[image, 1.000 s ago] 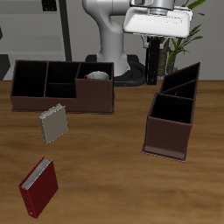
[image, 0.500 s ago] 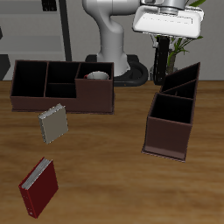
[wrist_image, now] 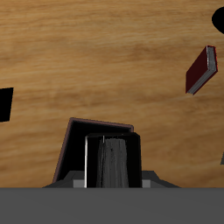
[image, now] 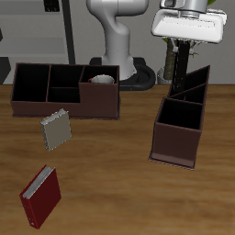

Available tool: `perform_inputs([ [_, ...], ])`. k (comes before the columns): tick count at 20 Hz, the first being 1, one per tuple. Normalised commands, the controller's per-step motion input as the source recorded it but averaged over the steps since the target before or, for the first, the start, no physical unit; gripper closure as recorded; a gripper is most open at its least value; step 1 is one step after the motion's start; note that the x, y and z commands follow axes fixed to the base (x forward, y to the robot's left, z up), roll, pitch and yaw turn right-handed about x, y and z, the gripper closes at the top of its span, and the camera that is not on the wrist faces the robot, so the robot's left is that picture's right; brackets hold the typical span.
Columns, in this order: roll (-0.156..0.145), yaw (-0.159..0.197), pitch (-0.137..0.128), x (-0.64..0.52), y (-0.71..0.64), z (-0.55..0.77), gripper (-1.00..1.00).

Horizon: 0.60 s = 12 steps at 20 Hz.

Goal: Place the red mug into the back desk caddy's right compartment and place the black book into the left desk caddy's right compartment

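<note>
My gripper [image: 183, 40] is shut on the black book [image: 177, 64], which hangs upright below it. The book is held in the air over the far end of the left desk caddy [image: 176, 144], clear of its walls. That caddy's right compartment [image: 180, 117], nearer the table's front edge, is empty. In the wrist view the book [wrist_image: 114, 163] sits between my fingers [wrist_image: 87, 159], with the caddy's wall [wrist_image: 73, 140] below it. The red mug [image: 101, 80] stands in the back desk caddy's [image: 55, 109] right compartment; only its pale rim shows.
A grey-beige patterned book [image: 56, 130] lies in front of the back caddy. A red book with white pages [image: 41, 195] lies near the table's front edge and also shows in the wrist view [wrist_image: 201, 70]. The robot's base [image: 119, 46] and a plant stand behind.
My gripper has carried the black book sideways, away from the back caddy, to a spot over the left desk caddy's far end. Nothing else moved.
</note>
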Motion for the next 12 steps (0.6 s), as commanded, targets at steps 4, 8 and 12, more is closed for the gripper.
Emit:
perform_inputs([
  [4,0.026,-0.050,-0.046,0.04,0.20,0.15,1.00],
  [8,0.010,0.005,-0.049,0.11,0.09,-0.01,1.00],
  [12,-0.018,-0.058,0.049,0.18,-0.06,-0.23,1.00],
])
